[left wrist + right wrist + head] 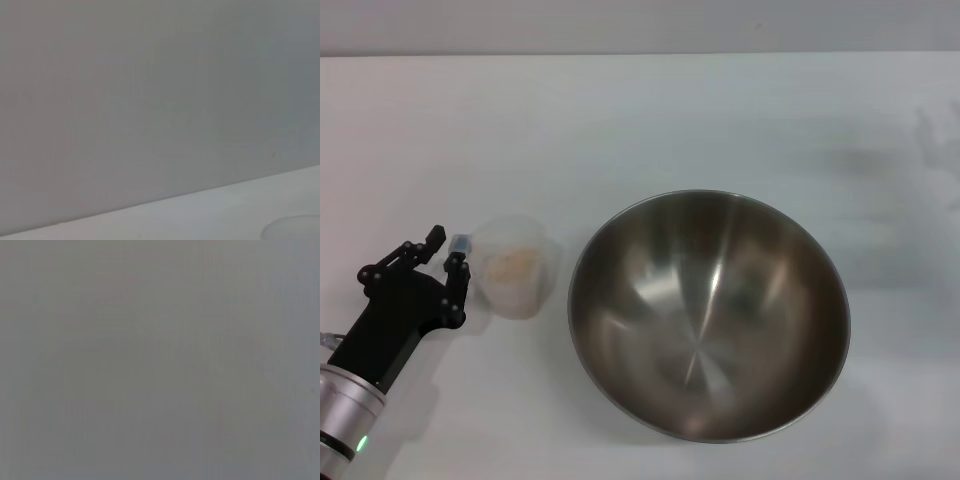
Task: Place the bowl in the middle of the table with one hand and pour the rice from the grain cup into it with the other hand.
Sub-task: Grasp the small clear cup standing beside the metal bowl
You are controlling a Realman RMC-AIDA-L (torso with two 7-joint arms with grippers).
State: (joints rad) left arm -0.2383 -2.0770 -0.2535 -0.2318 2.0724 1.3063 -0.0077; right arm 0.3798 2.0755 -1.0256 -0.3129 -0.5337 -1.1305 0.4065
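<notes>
Left gripper (447,245) matte black, pale-dotted jaws; silver wrist cuff, green light

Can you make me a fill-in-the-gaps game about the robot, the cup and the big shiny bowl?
1. The rice is inside the ____.
2. The bowl has ____ in it.
3. The left pincer sits beside the cup, on the side away from the ____.
4. Both cup and bowl stand on the white ____.

Missing words: cup; nothing; bowl; table
</notes>
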